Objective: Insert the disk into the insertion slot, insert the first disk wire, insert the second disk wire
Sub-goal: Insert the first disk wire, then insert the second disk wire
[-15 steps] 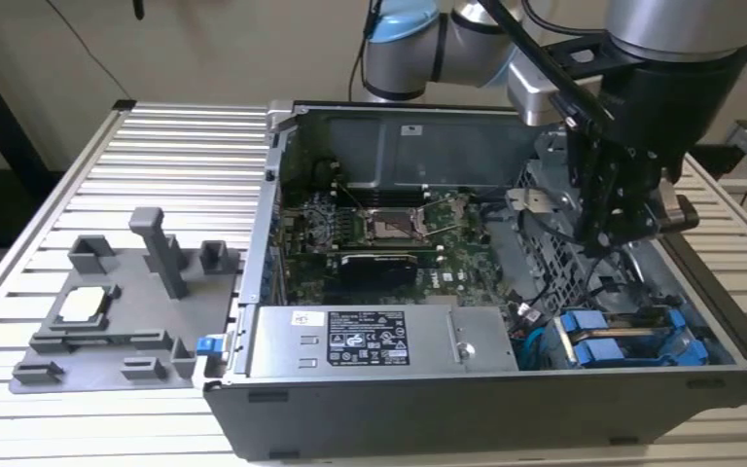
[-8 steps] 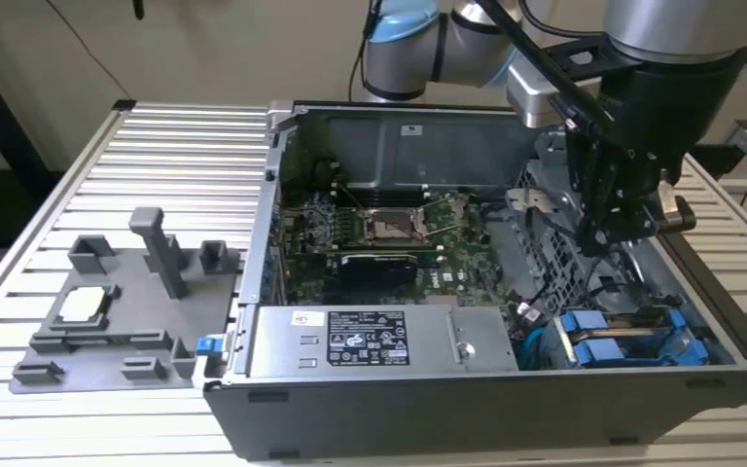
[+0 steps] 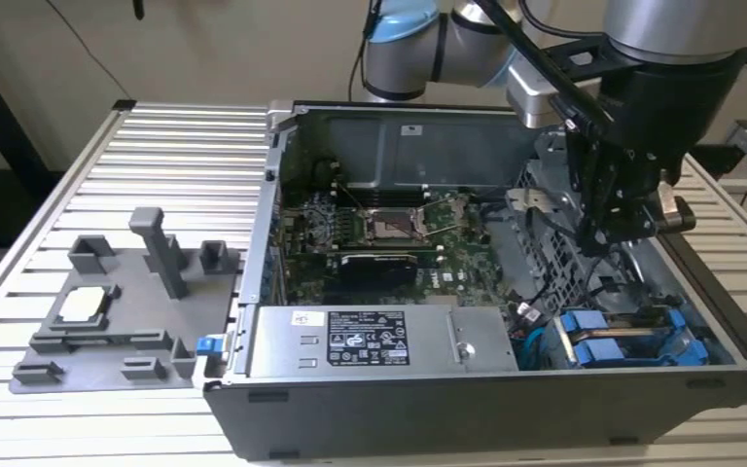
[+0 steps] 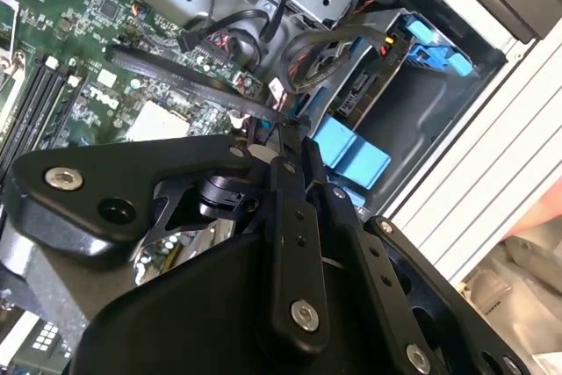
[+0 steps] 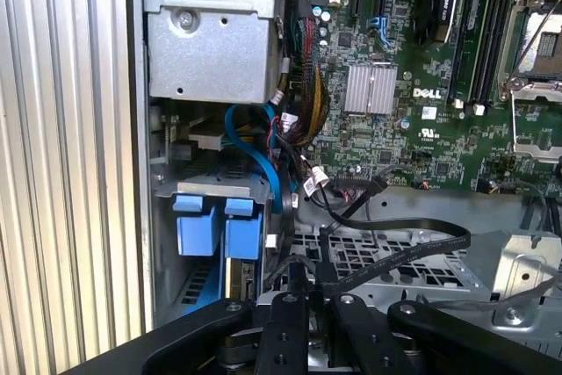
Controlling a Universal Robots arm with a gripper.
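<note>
Ribbed metal table (image 3: 153, 156) carries everything. At the exterior view's left lies a grey plastic fixture (image 3: 114, 321) with upright posts. Just beside it stands an open black computer case (image 3: 478, 409), its green circuit board (image 3: 373, 219) exposed and a silver labelled box (image 3: 373, 341) against the near wall. Further right, in the case's near corner, the disk (image 3: 598, 352) sits inside the insertion slot (image 5: 206, 189), its blue frame showing next to a second blue tab (image 3: 580, 322). Above that corner the arm (image 3: 672, 39) reaches down into the case, and the gripper (image 3: 614, 233) hangs over the perforated metal floor near the slot. In both wrist views the jaws look drawn close together, with one end of a flat black cable (image 5: 413, 248) pinched between them.
</note>
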